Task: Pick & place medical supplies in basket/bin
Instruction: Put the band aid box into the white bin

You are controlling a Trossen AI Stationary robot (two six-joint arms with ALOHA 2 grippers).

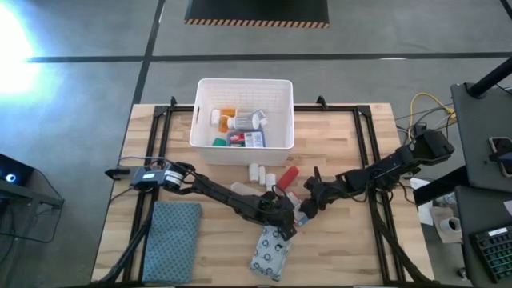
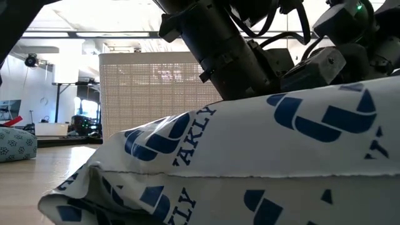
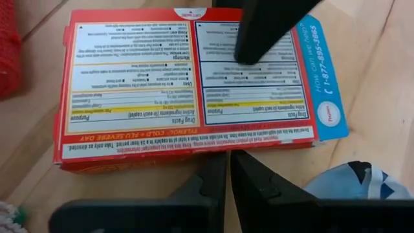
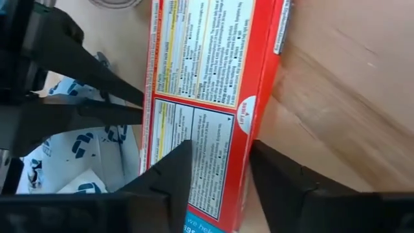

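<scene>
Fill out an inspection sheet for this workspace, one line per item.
Surface: wooden table, bare at the right.
Job's things: white bin holds several supplies; red-white box lies flat; white bottles and red tube wait nearby.
Clutter: blue-grey cloth; patterned pouch.
Grippers: left gripper shut at the box edge; right gripper straddles the box's long edge.
Cables: yellow cable at far right edge.
Surroundings: keyboard beside the table.
</scene>
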